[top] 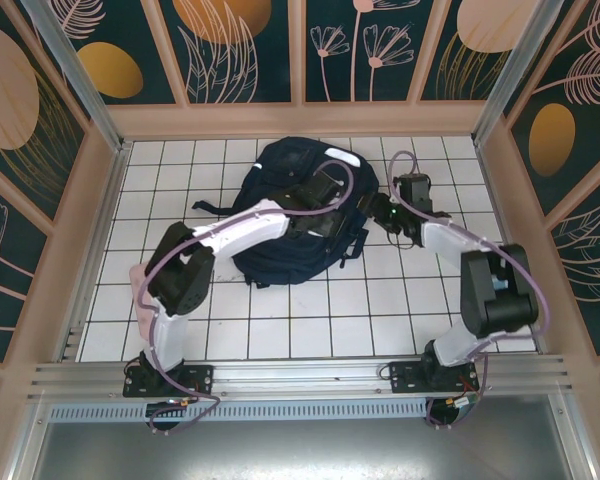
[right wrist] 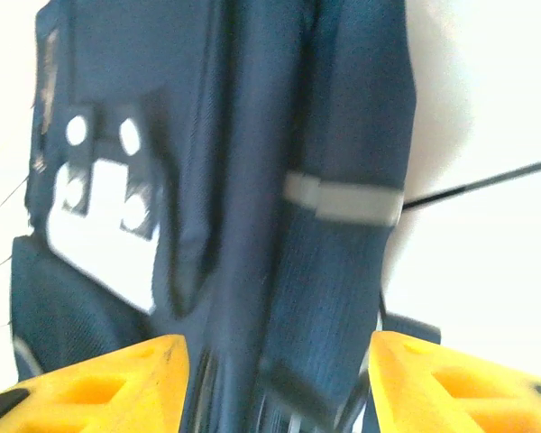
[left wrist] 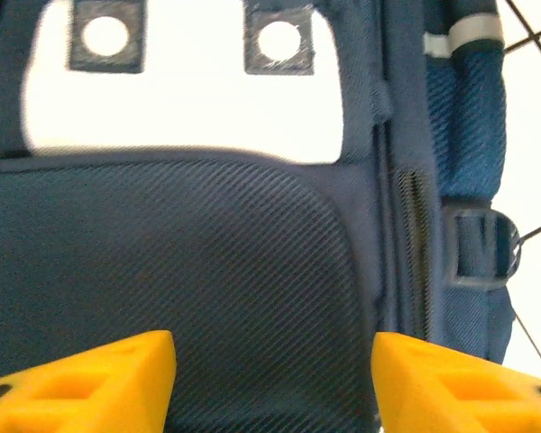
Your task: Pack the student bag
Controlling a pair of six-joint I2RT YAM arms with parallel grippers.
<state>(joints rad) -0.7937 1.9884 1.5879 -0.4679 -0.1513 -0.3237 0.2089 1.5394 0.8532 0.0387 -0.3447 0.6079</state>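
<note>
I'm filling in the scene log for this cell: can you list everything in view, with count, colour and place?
student bag: one, dark navy with a white patch and a grey stripe, lying mid-table toward the far wall
strap: one clearly seen, black, trailing from the bag's left side
table: one, white tiles with dark grid lines, under the bag
wall panels: several, teal with orange and cream plant motifs, on three sides
rail: one, silver, near edge
left arm: one, white and black, reaching over the bag
right arm: one, white and black, by the bag's right edge
left pincer: one, yellow, open above the bag
right pincer: one, yellow, open at the bag's striped side
</note>
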